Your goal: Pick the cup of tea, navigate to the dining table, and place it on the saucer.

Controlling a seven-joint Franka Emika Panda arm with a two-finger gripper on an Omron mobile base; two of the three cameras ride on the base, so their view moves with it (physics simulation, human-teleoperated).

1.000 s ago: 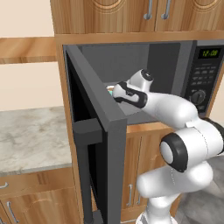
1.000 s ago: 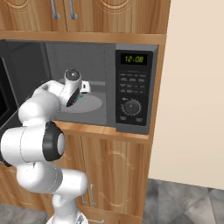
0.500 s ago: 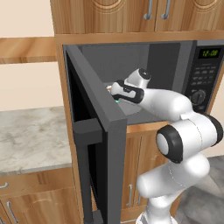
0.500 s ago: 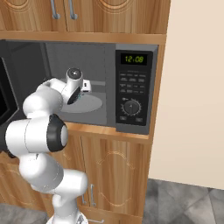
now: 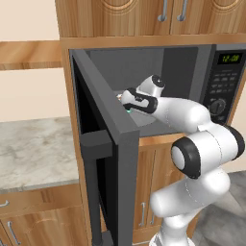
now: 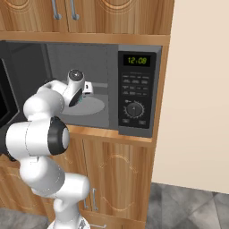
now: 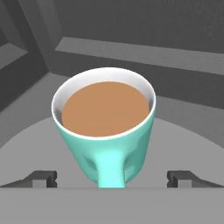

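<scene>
The hand (image 7: 112, 177) reaches into the open microwave (image 6: 107, 85) with its fingers (image 7: 43, 177) spread wide and grasping nothing; the cup of tea (image 7: 105, 131) stands upright on the round turntable (image 7: 183, 144) just ahead, between the fingertips, its handle toward the hand; brown liquid fills it.

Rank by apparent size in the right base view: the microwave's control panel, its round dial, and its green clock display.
1. Control panel: by far the largest, a tall dark strip down the microwave's right side.
2. Clock display and dial: look about alike, the display wider, the dial taller, so I won't rank them.
</scene>
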